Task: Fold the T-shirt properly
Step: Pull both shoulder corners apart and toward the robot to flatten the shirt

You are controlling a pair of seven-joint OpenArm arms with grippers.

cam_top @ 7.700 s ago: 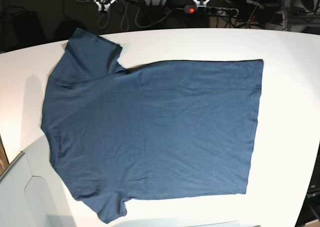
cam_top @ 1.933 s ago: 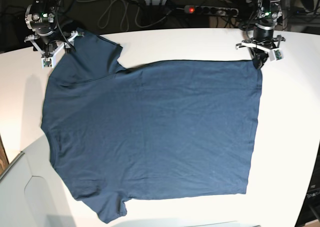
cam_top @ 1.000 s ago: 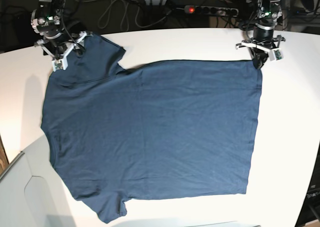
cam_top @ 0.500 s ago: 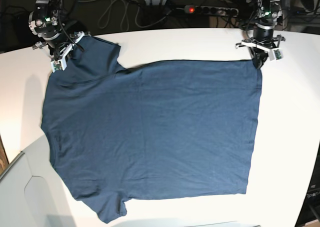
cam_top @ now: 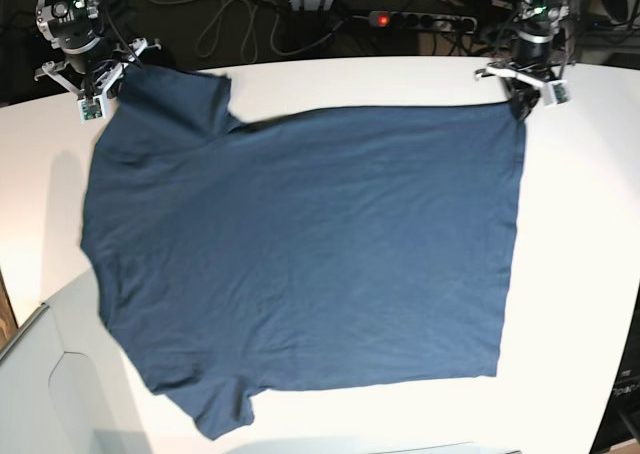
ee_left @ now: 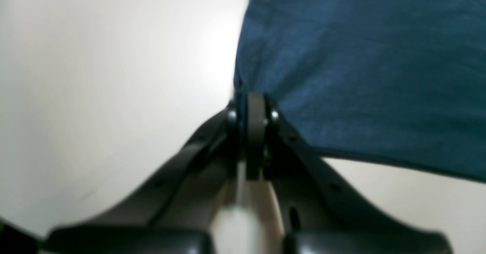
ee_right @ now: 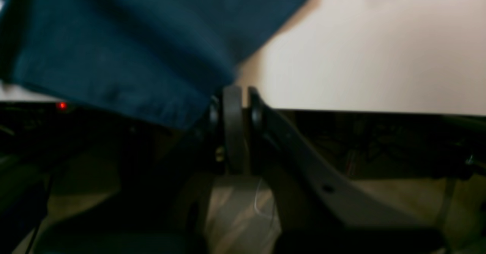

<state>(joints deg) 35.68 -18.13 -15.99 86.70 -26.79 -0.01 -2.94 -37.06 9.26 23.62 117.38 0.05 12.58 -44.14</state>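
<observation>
A plain dark navy-blue short-sleeved cotton T-shirt (cam_top: 300, 264) lies spread flat over most of the white table top (cam_top: 580, 274), its sleeves and neck end toward the base view's left and its straight bottom hem toward the right. The left gripper (cam_top: 521, 107) sits at the far hem corner, and the left wrist view shows its jaws clenched on the very edge of the cloth, the fabric fanning away from the pinch. The right gripper (cam_top: 108, 82) is at the tip of the far sleeve; in the right wrist view its jaws are pressed together with the blue cloth hanging from the pinch, so it appears to be grasping the sleeve edge, though the blur hides how much cloth is caught. Both grips fall along the same long far edge of the garment, which suggests the aim is to carry that edge across toward the near side for a lengthwise fold. Holding the two extreme ends still leaves the edge bent in at the armpit. The sleeve grip looks the riskier one: a thin bite could slip, or the sleeve may crumple under the body instead of lying flat
</observation>
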